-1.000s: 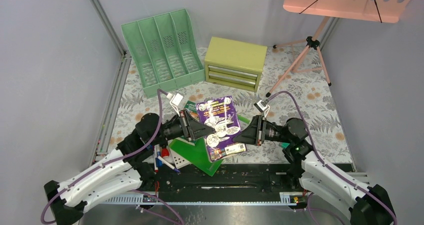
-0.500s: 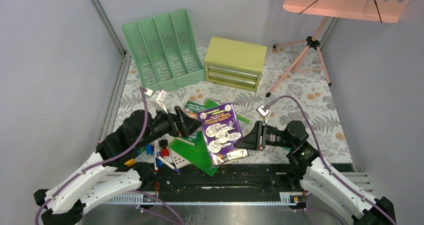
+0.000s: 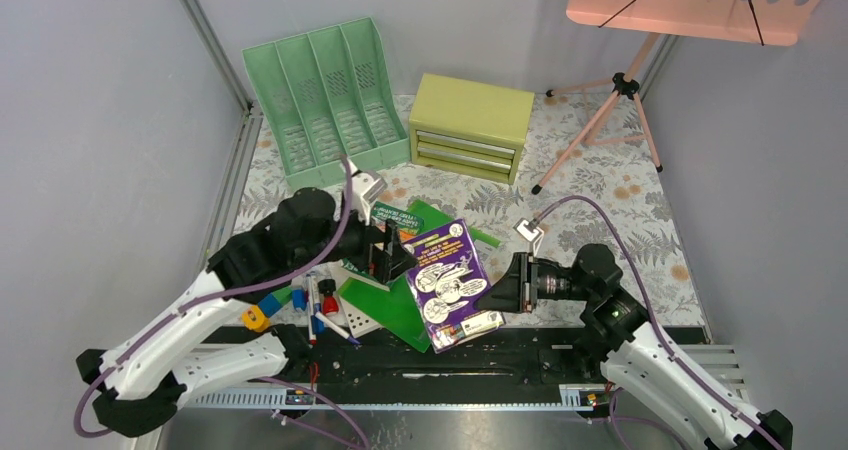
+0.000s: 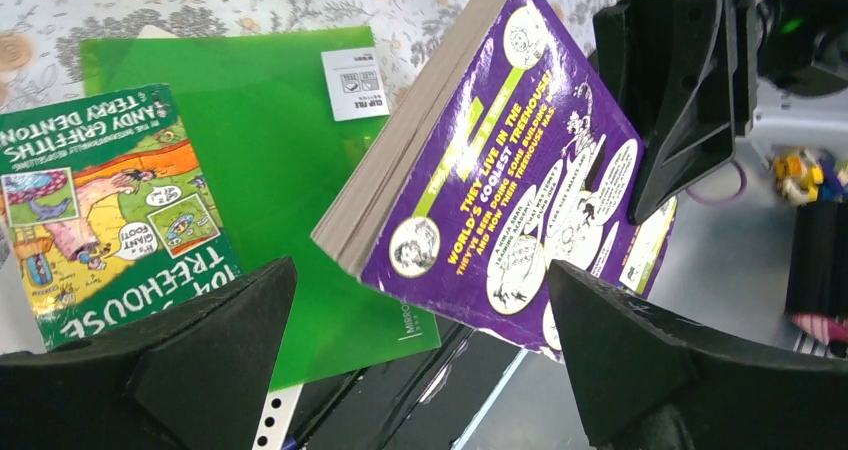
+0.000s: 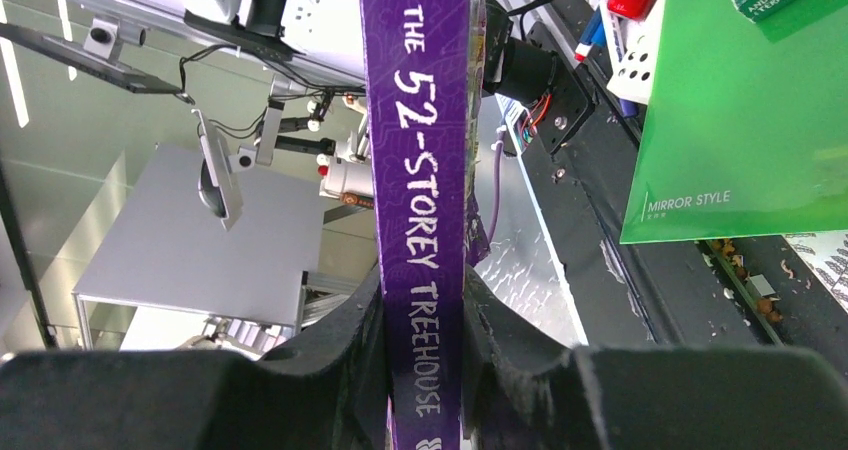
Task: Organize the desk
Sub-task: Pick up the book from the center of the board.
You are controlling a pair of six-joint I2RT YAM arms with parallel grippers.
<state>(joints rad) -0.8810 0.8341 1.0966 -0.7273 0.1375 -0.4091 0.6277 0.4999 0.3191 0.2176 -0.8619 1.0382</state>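
Purple book (image 3: 455, 282): centre frame, tilted above green folder (image 4: 270, 170). Right gripper (image 5: 420, 315) pinches its spine, probably for upright filing. Left gripper (image 4: 420, 370) is spread wide, holding nothing.

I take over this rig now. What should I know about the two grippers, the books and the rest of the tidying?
Right gripper: shut on the purple book by its spine, held tilted over the desk.
Left gripper: open, beside the book, not touching.
Green-cover book lies on the green folder; pens lie near the left base.
Done: no book in the file rack.
To do: probably file books and folder, gather pens.
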